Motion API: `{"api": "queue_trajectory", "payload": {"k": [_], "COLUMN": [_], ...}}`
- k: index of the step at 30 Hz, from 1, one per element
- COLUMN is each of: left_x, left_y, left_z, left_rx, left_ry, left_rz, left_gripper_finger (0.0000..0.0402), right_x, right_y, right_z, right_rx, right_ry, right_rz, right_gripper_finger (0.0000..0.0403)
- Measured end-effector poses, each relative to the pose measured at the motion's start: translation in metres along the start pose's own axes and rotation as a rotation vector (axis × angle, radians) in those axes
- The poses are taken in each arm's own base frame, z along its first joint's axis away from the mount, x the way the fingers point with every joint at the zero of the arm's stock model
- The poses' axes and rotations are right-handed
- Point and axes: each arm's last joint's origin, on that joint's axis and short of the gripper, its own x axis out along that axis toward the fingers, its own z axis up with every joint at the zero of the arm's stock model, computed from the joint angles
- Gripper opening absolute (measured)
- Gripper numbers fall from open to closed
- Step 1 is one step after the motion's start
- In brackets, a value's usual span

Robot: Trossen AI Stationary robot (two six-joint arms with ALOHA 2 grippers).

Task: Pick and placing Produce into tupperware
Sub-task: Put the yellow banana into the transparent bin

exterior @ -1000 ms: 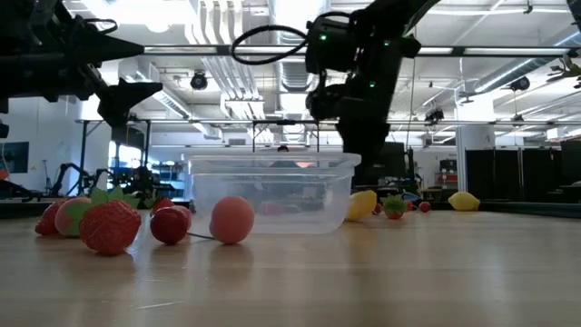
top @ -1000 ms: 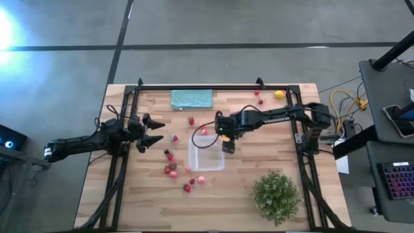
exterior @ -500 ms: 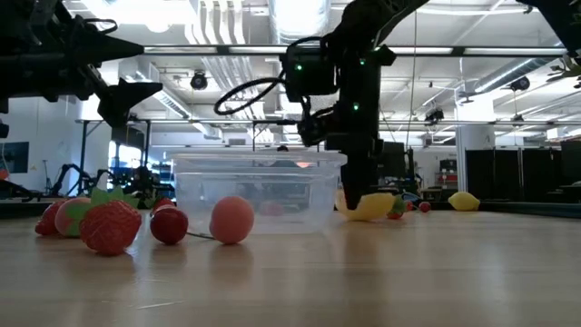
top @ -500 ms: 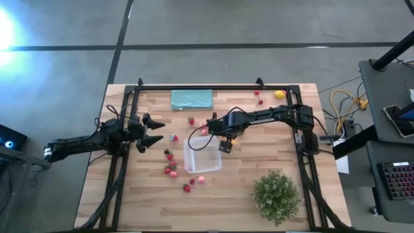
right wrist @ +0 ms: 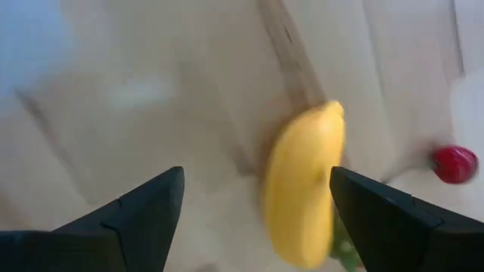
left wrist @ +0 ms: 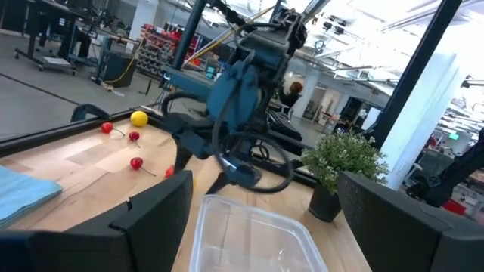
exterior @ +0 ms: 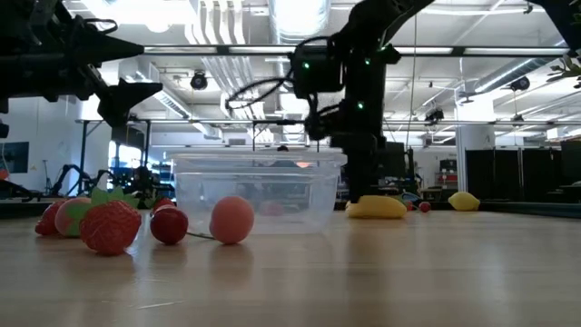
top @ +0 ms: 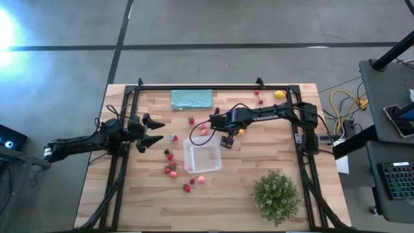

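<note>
The right end effector (top: 226, 142) hangs over the middle of the bench (top: 149, 200), just past the far right corner of the tupperware (top: 203, 157), with its fingers spread wide and nothing between them. In the right wrist view the two dark fingers (right wrist: 144, 211) stand apart above the bare wood, and the banana (right wrist: 305, 185) lies on the bench between them, nearer one finger, with a small red fruit (right wrist: 455, 164) off to its side. From the low view the banana (exterior: 376, 208) rests flat on the bench just beside the tupperware (exterior: 259, 193), below the right arm. The tupperware stands upright near the bench's centre. Strawberries (top: 170, 169) lie scattered on its left side, a pink one (top: 201, 180) near its front edge and one more (top: 191, 120) beyond it. The lemon (top: 279, 94) sits near the far right corner, close to the red cherries. The left end effector (top: 155, 132) waits at the bench's left side, fingers wide and empty. A teal cloth (top: 191, 99) lies at the far edge, and a plant (top: 277, 194) stands at the near right.
</note>
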Motion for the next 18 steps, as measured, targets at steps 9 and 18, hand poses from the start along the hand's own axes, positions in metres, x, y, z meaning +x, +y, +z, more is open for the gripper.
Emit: {"api": "queue_trajectory", "payload": {"k": [9,18], "left_x": [0.0,0.0], "left_y": [0.0,0.0], "left_z": [0.0,0.0], "left_rx": [0.0,0.0], "left_ry": [0.0,-0.001], "left_rz": [0.0,0.0], "left_gripper_finger": [0.0314,0.0314], "right_x": [0.017,0.028], "right_y": [-0.032,-0.034], "right_z": [-0.011,-0.016], "right_rx": [-0.007,-0.03], "right_ry": [0.082,0.096], "right_rz": [-0.031,0.054], "right_gripper_finger": [0.0326,0.0328]}}
